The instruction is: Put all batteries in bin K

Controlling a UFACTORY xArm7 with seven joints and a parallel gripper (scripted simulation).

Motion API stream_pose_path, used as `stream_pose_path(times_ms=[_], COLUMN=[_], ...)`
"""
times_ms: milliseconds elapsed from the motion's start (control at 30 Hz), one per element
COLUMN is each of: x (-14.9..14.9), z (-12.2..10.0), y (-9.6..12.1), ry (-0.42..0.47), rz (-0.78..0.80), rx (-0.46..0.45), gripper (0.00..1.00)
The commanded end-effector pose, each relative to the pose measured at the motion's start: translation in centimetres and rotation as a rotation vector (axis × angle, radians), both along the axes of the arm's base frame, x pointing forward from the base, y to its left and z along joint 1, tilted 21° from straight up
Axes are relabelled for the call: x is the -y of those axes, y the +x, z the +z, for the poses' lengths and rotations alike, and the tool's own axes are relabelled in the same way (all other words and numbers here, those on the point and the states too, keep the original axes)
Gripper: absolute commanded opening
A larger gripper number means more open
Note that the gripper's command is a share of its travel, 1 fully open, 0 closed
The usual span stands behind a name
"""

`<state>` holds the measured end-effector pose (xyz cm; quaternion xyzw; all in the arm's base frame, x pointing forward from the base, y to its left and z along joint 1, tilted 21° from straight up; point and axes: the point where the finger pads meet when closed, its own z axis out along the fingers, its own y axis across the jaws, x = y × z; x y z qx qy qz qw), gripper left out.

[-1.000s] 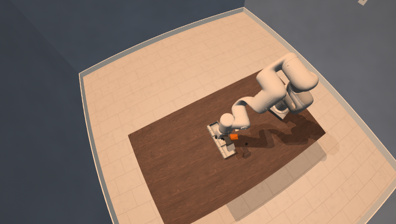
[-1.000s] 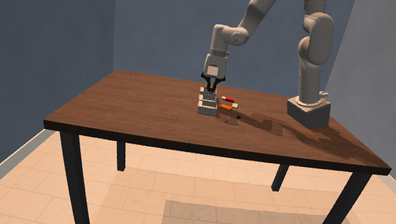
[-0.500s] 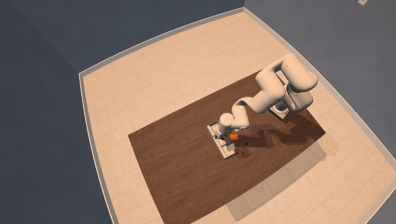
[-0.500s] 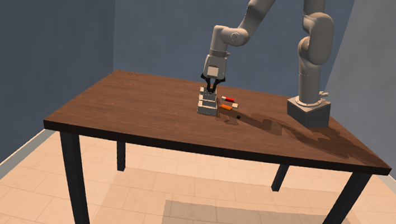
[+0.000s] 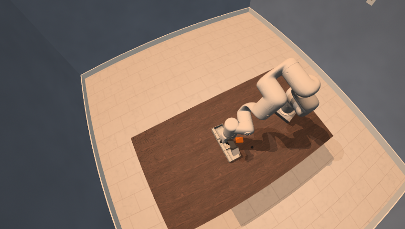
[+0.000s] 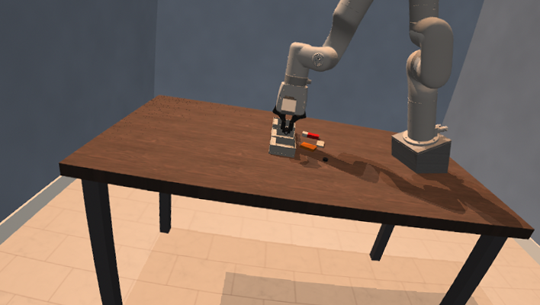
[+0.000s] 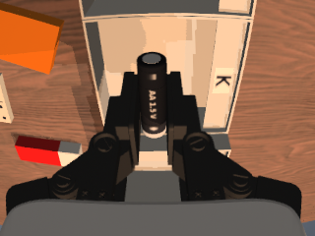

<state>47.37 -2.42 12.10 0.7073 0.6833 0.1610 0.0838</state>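
The arm (image 5: 267, 105) reaches over the bin row (image 5: 227, 154) beside an orange block (image 5: 239, 139).

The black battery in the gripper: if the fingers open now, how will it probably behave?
The battery is a smooth cylinder, so it may slip easily and roll on landing. It looks stiff, not floppy. It hangs over the bin marked K, whose walls should probably stop any rolling. The gripper holds it around its middle.
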Motion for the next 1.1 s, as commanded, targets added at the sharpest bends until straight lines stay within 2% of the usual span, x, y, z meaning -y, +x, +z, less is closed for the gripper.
stream_pose_path(times_ms=[0, 300, 767, 800, 1067], x=[0.0, -0.2, -0.2, -0.2, -0.2], z=[-0.4, -1.9, -1.9, -1.9, -1.9], y=[0.4, 0.9, 0.9, 0.9, 0.9], ry=[0.000, 0.000, 0.000, 0.000, 0.000], rz=[0.000, 0.000, 0.000, 0.000, 0.000], rx=[0.004, 0.004, 0.004, 0.004, 0.004], gripper=[0.00, 0.00, 0.00, 0.28, 0.28])
